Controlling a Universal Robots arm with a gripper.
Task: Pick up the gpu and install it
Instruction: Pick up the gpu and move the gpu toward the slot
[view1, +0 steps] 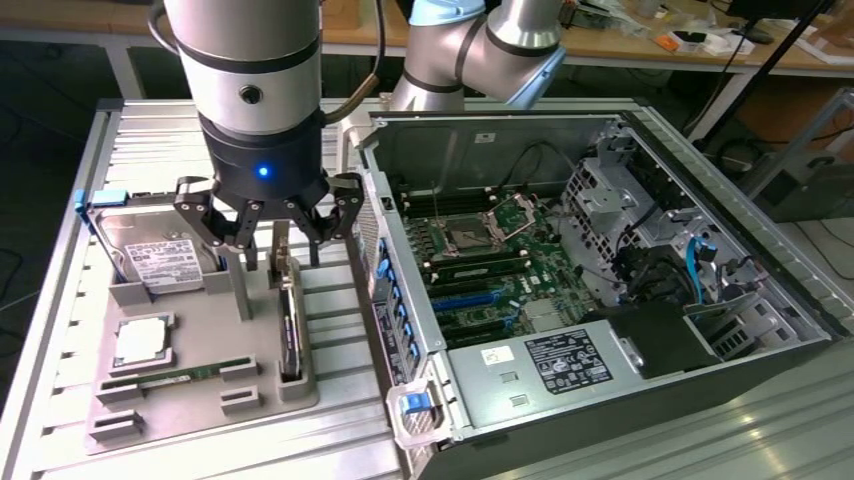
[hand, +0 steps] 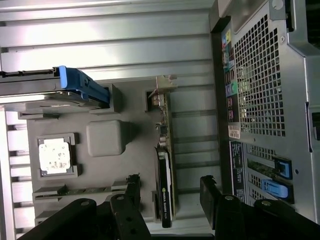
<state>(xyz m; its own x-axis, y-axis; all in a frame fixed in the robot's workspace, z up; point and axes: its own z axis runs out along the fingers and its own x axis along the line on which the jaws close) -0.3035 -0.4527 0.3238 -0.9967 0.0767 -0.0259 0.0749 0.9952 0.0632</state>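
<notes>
The gpu (view1: 288, 325) stands on its edge in a slot of the grey holder tray (view1: 200, 400), at the tray's side nearest the computer case. In the wrist view the gpu (hand: 165, 170) is seen edge-on, green board with a black cooler and a silver end bracket. My gripper (view1: 274, 235) hangs just above the card's middle, open, with dark fingers spread to both sides. In the wrist view my gripper (hand: 170, 197) has one finger on each side of the card, both apart from it. Nothing is held.
On the tray lie a hard drive in a blue frame (view1: 158, 262), a processor chip (view1: 143, 343) and a memory stick (view1: 174, 378). The open computer case (view1: 400, 290), with its motherboard (view1: 487, 265), stands right beside the tray at the exterior view's right.
</notes>
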